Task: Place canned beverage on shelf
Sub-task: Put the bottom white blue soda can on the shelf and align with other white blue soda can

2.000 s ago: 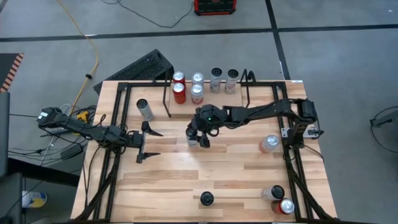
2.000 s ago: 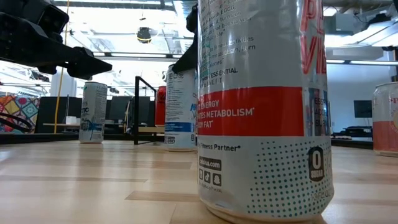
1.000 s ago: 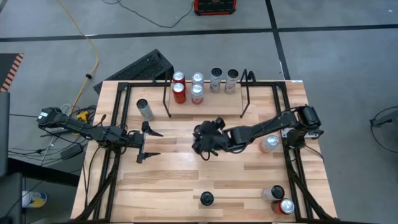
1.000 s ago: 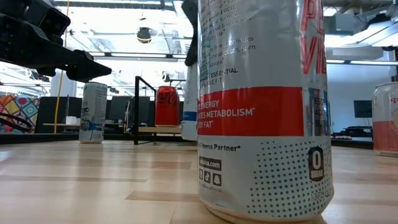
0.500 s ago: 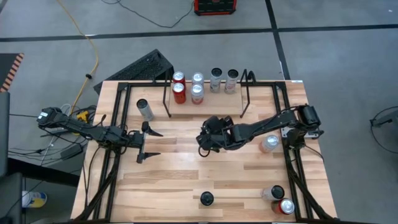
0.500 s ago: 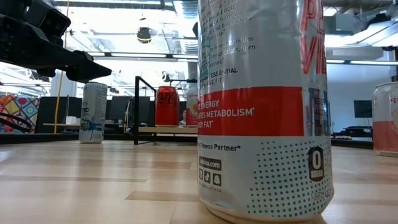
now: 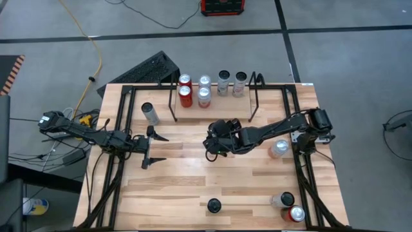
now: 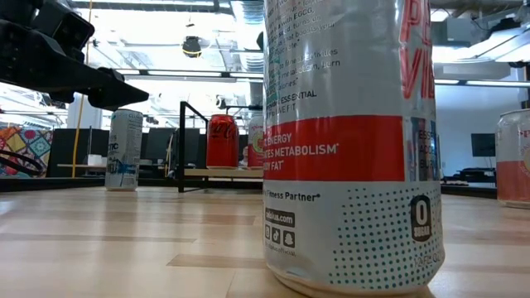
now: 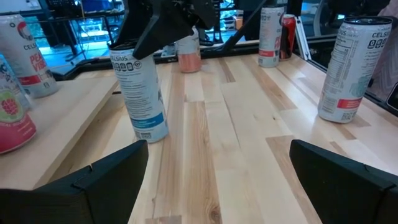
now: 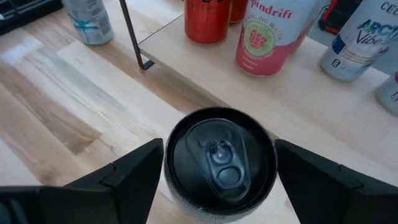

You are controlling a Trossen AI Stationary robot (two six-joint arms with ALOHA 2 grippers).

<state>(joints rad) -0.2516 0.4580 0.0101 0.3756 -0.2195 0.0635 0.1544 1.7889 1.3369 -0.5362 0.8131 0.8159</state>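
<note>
Right gripper (image 10: 217,168): mid-table just in front of the shelf, fingers against both sides of an upright black-topped can, gripping it
Black-topped silver beverage can (image 10: 219,163): stands on the table between the right fingers, pull tab up; from the left wrist its label is white and blue (image 9: 139,93)
Low black thin-wire shelf (image 7: 214,96): at the table's far edge, carrying two red cans (image 7: 185,90), two pale cans with pink print (image 7: 204,90) and two silver cans (image 7: 232,82)
Left gripper (image 7: 152,147): over the left part of the table, fingers wide apart, holding nothing
Light wooden table (image 7: 193,180): bare planks across the middle; other cans near its left, right and front edges
Room: grey floor, yellow cable beyond the far-left corner
Clearance: open board between can and shelf front
</note>
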